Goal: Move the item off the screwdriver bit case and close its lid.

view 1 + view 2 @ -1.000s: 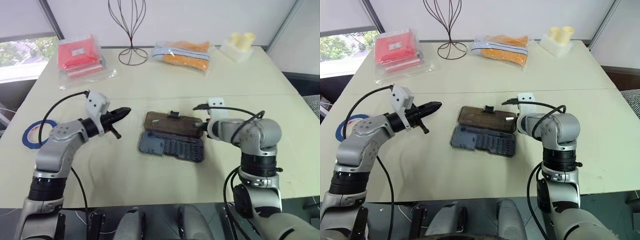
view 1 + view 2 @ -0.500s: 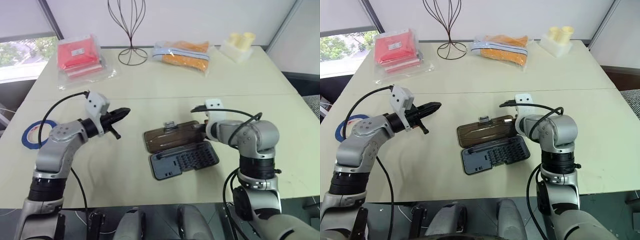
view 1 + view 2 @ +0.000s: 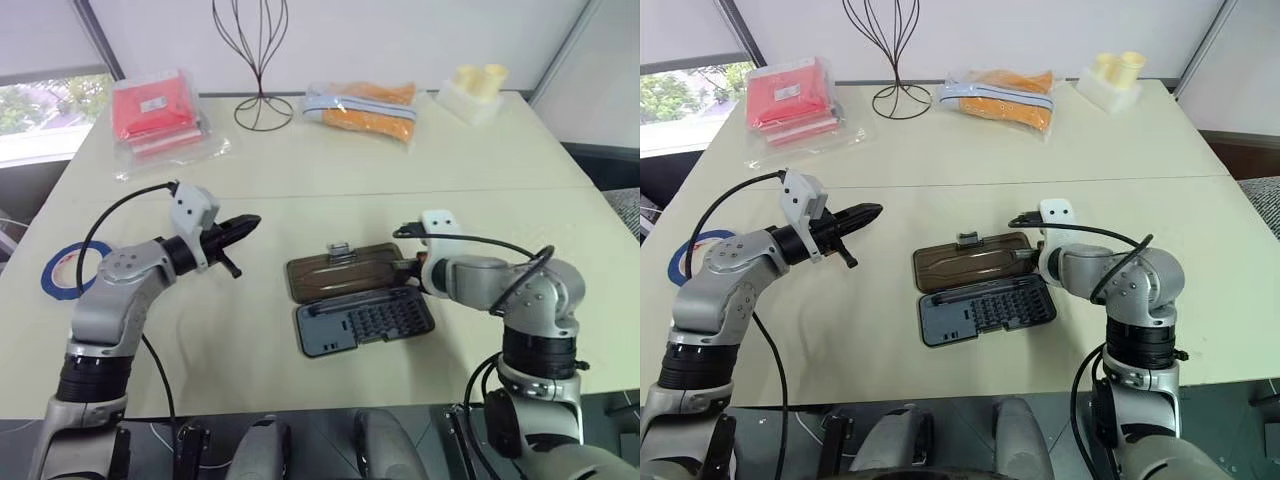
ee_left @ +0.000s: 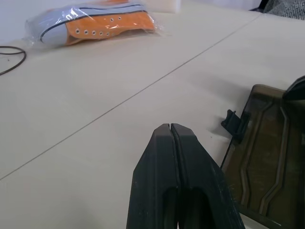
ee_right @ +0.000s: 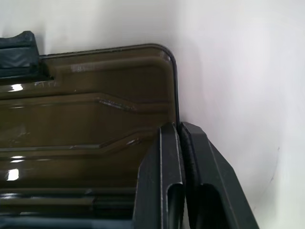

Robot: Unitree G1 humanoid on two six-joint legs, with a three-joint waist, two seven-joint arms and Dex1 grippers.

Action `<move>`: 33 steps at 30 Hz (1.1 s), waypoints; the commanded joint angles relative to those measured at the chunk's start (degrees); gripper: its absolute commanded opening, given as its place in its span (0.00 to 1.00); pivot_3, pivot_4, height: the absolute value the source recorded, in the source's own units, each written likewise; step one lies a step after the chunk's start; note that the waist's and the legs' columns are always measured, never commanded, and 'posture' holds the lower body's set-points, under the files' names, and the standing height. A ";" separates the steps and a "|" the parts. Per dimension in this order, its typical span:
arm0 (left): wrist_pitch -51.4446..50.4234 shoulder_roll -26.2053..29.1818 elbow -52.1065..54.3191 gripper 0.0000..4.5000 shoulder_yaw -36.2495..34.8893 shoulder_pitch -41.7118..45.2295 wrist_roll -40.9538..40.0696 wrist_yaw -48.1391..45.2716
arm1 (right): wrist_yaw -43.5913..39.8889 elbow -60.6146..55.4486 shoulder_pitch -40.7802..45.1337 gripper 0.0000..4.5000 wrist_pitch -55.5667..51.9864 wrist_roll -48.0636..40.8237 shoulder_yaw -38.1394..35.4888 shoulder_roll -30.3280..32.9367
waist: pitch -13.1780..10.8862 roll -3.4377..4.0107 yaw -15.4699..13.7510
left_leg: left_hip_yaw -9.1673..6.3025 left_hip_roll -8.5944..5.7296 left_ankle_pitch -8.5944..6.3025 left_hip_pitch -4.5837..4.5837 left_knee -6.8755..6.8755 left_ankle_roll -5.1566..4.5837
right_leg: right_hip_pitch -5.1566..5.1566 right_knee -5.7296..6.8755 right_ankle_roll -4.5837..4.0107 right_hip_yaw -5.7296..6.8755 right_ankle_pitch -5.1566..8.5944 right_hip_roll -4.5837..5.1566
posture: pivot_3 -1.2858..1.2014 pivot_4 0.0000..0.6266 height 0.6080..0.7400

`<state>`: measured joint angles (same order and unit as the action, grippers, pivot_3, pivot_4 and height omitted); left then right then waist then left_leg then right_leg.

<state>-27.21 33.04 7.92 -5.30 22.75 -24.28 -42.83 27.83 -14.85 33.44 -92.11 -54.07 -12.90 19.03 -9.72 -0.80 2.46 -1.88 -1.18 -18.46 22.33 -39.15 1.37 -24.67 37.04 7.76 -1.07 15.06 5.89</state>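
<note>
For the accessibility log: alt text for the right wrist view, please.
The right gripper, fingers shut, points at the end edge of the case's smoky-brown lid, lying open and flat on the pale table. The lid's black latch tab shows at its far edge.

Your left gripper (image 3: 252, 222) hangs level above the table's left half, fingers pressed together, pointing toward the middle. Your right gripper (image 5: 178, 131) angles down near the table's centre, its fingers (image 5: 164, 157) likewise pinched tight, forearm bent inward.
</note>
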 commanded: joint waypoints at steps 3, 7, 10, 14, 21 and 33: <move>0.74 0.51 0.95 0.00 -0.58 1.09 -0.02 -0.32 | 14.63 3.47 -0.68 0.02 -0.39 -17.12 -2.70 0.91 | 0.00 0.00 -0.02 | 0.00 0.00 0.00 0.00 0.00 0.00 | 0.00 0.00 0.00 0.00 0.00 0.00 | 0.52 0.24 1.00; 0.82 0.47 0.76 0.00 -0.48 1.27 0.15 -0.44 | 27.73 7.19 -1.77 0.02 2.42 -34.57 -0.57 4.09 | 0.00 0.00 -0.03 | 0.01 0.01 0.00 0.00 0.00 0.00 | 0.00 0.00 0.00 0.00 0.00 0.00 | 0.52 0.24 1.00; 0.91 0.39 0.54 0.00 -0.32 1.56 0.28 -0.50 | 39.26 7.35 -3.96 0.02 14.21 -55.71 9.67 13.94 | -0.01 -0.01 -0.21 | 0.01 0.01 -0.01 0.02 -0.01 -0.02 | 0.02 -0.04 0.00 0.01 0.00 0.04 | 0.52 0.24 1.00; 1.04 0.32 0.31 0.00 -0.18 1.79 0.33 -0.60 | 39.47 5.00 -4.62 0.02 20.35 -58.93 15.00 19.32 | -0.02 -0.04 0.00 | 0.03 0.01 -0.04 0.04 -0.01 -0.08 | 0.06 -0.18 0.00 0.00 0.00 0.00 | 0.52 0.24 1.00; 1.40 0.10 -0.36 0.00 0.10 2.32 0.57 -0.70 | 36.82 3.12 -4.56 0.02 24.09 -58.93 18.06 22.99 | -0.02 -0.04 -0.13 | 0.03 0.06 -0.05 0.04 -0.02 -0.10 | 0.06 -0.18 0.00 -0.01 0.00 -0.02 | 0.52 0.24 1.00; 1.74 -0.15 -0.96 0.00 0.35 2.90 0.77 -1.03 | 32.32 1.42 -4.00 0.02 25.26 -58.93 20.41 26.26 | -0.02 -0.04 -0.18 | 0.03 0.08 -0.05 0.04 -0.02 -0.10 | 0.06 -0.23 0.00 -0.01 0.00 -0.02 | 0.52 0.24 1.00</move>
<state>-26.82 32.97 6.31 -4.82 24.67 -23.74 -43.66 61.16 -11.23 29.22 -66.96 -111.56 6.90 44.62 -9.74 -0.83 2.28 -1.85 -1.10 -18.51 22.37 -39.17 1.27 -24.61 36.80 7.76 -1.08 15.06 5.87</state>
